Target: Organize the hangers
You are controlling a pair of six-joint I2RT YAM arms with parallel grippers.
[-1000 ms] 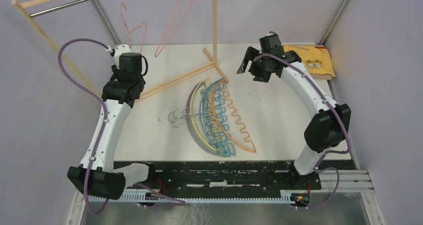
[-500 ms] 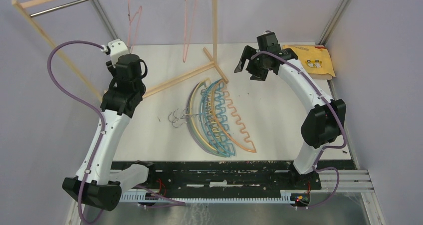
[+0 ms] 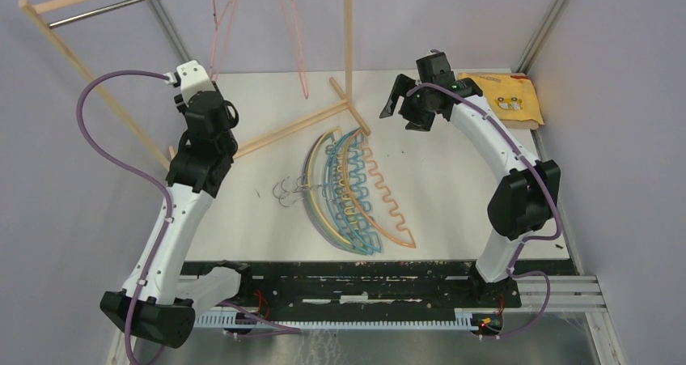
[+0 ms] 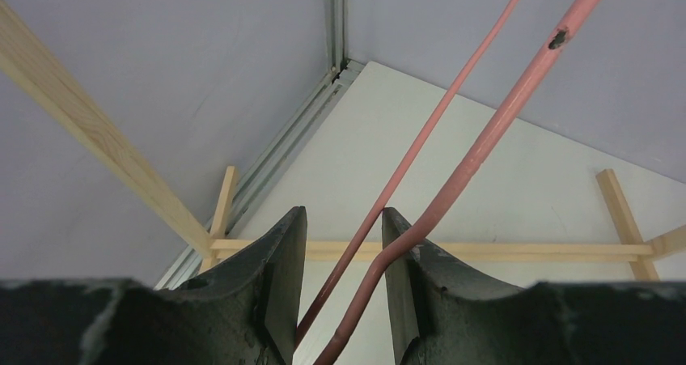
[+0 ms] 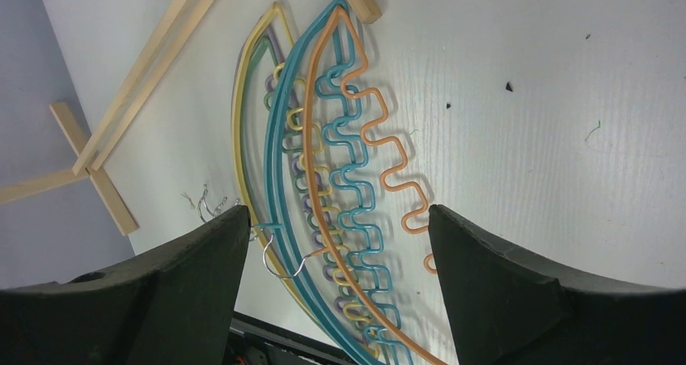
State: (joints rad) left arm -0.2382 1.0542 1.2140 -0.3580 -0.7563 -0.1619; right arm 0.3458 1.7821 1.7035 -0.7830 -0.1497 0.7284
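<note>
A pink hanger (image 3: 303, 78) hangs in the air at the back left, its top out of view. My left gripper (image 3: 201, 90) is raised beside it. In the left wrist view its fingers (image 4: 344, 219) stand narrowly apart with the pink hanger's (image 4: 483, 142) two bars between them, the thick bar against the right finger. Several hangers (image 3: 352, 187) lie stacked mid-table: orange (image 5: 388, 150), teal (image 5: 279, 138), yellow (image 5: 237, 114), with green and purple beneath. My right gripper (image 3: 398, 116) hovers open and empty above the pile's far end (image 5: 338, 211).
The light wooden rack frame (image 3: 81, 65) with its metal rod (image 3: 129, 1) stands at the back left. Its post (image 3: 349, 33) and base bars (image 3: 283, 130) reach to the pile's far end. A yellow package (image 3: 506, 98) lies at the back right.
My left arm has stretched up and back. The pink hanger has turned from broadside to nearly edge-on. My right gripper has shifted slightly left and stays open.
</note>
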